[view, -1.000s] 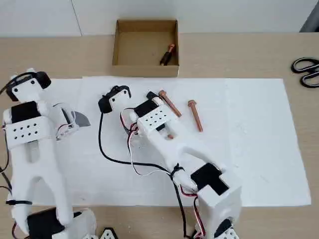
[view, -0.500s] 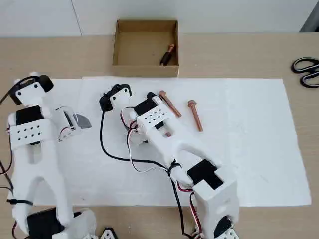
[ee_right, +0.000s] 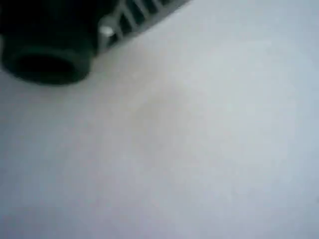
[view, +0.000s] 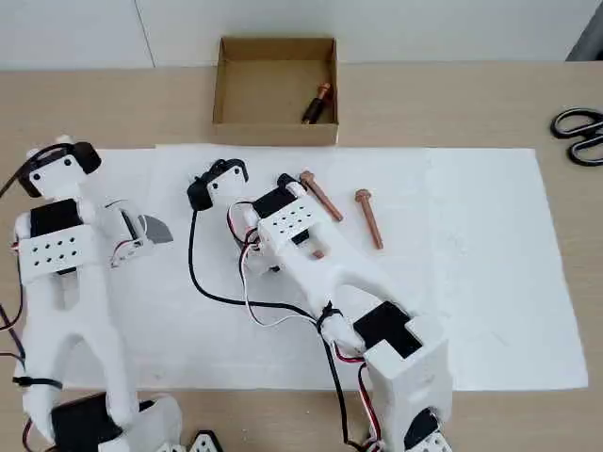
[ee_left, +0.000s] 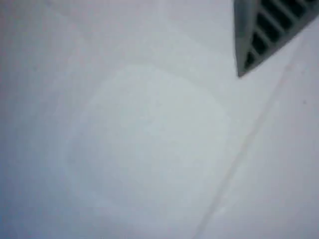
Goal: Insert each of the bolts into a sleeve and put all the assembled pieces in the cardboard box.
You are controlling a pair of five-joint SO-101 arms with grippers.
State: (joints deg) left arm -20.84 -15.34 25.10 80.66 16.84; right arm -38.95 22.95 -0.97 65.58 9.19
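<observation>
The cardboard box [view: 231, 94] sits at the far side of the desk [view: 471, 104], with one bolt-and-sleeve piece [view: 318, 102] lying in its right corner. In front of the box, on a white sheet [view: 471, 264], lie a first bolt [view: 320, 195] and, further right, a second bolt [view: 368, 218]. The right arm [view: 320, 264] stretches across the sheet towards the box, and its right end effector [view: 285, 185] is just beside the first bolt. A black sleeve [ee_right: 45, 50] sits against it, but I cannot tell whether it is gripped. The left end effector [view: 151, 229] hangs over bare sheet, front-left of the box. How far open it is, I cannot tell. Scissors [view: 577, 135] lie well right of the box.
</observation>
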